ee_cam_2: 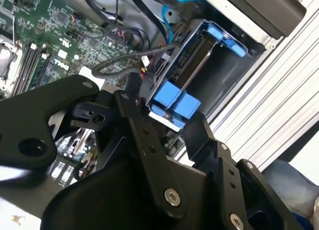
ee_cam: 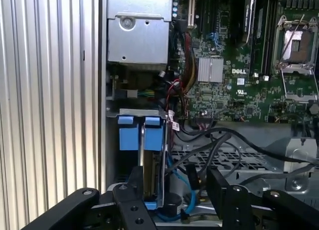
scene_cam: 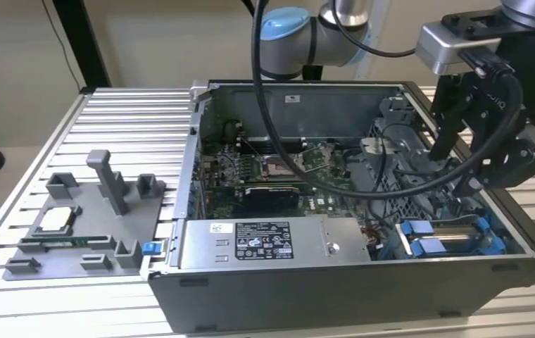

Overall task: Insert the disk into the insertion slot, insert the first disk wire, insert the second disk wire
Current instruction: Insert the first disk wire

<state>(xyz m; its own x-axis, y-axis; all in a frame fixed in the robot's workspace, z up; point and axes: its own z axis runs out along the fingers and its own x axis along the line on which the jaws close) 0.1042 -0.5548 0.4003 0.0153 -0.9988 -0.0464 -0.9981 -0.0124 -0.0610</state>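
A ribbed aluminium desk (scene_cam: 108, 127) carries an open grey metal computer case (scene_cam: 343, 289). Inside the case, a grey box-shaped power supply (scene_cam: 343, 243) bears a white-and-black printed sticker (scene_cam: 262, 241). The black gripper (scene_cam: 455, 169) is poised above the case's corner, jaws spread and gripping nothing. The flat silver disk in its bright blue plastic frame (scene_cam: 441, 238) is lodged in the grey insertion slot (ee_cam_2: 227, 73) — apparently seated. It is judged rigid, fairly heavy and shock-sensitive — best taken by the frame's edges, not the flat faces.
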